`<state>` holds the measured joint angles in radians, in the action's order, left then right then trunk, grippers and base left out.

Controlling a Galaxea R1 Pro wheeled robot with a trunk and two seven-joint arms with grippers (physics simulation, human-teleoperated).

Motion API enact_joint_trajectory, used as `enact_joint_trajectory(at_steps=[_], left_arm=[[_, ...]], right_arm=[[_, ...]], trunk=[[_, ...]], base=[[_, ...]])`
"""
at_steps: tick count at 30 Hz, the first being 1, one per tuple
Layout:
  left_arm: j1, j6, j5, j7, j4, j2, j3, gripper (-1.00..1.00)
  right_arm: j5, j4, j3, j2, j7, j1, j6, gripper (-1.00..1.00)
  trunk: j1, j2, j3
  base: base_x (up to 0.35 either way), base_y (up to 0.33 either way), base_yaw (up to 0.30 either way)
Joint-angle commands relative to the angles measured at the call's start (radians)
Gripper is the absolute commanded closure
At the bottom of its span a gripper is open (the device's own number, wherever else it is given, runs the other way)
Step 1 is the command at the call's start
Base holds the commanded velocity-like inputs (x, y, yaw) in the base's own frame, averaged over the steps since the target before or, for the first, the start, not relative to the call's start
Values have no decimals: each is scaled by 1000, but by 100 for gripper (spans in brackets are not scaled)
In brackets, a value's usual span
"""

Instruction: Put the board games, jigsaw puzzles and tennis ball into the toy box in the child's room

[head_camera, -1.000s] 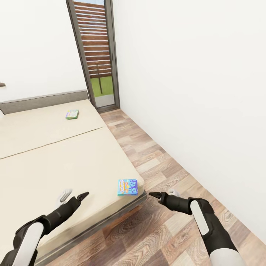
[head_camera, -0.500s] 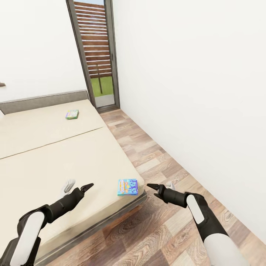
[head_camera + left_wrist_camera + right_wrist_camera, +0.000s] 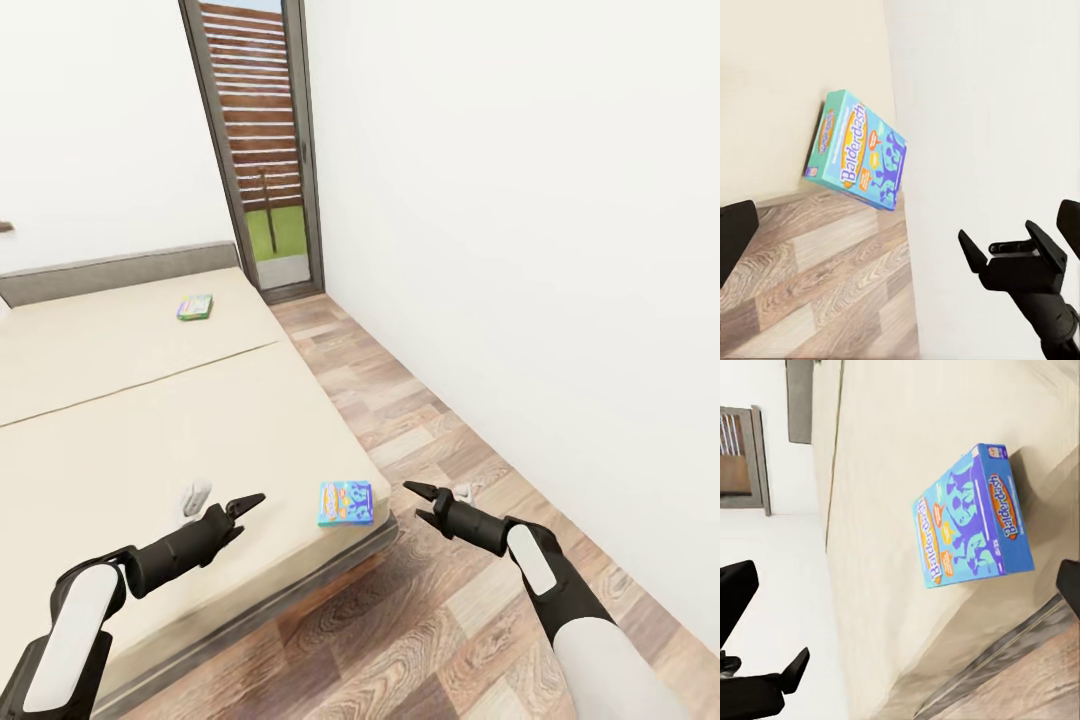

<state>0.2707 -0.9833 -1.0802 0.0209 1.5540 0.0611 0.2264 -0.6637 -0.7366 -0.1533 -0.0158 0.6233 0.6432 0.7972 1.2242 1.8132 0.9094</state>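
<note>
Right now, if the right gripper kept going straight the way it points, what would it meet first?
Probably the flat blue board game box at the corner of the beige bed. The right gripper, jaws open, points at it across bare wood floor, though its height against the box is hard to judge.

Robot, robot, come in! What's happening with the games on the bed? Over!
Left gripper and right gripper open, empty. Blue game between them at bed corner. Second game near headboard. Path clear.

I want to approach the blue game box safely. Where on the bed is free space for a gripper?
The beige mattress lies bare between the blue Balderdash box at its near corner and the green box by the grey headboard. Nowhere is crowded.
</note>
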Motion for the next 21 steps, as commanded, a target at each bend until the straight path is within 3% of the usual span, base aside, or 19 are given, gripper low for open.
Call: enact_joint_trajectory(at_steps=[1,6,21], left_arm=[[1,-5,-4,2,0,0,1,-100],[1,-18,-12,0,1,0,3,-100],[-5,-19,-17,-10,0,0,11,-100]], right_arm=[[0,0,-2,0,3,1,6,-100],[-22,20,-2,-34,70,27,1,-100],[-35,39,-2,-63,128,44,-2,-100]], trunk=[[4,8,4],[23,43,20],[81,148,67]], base=[[0,0,0],[0,0,0],[0,0,0]])
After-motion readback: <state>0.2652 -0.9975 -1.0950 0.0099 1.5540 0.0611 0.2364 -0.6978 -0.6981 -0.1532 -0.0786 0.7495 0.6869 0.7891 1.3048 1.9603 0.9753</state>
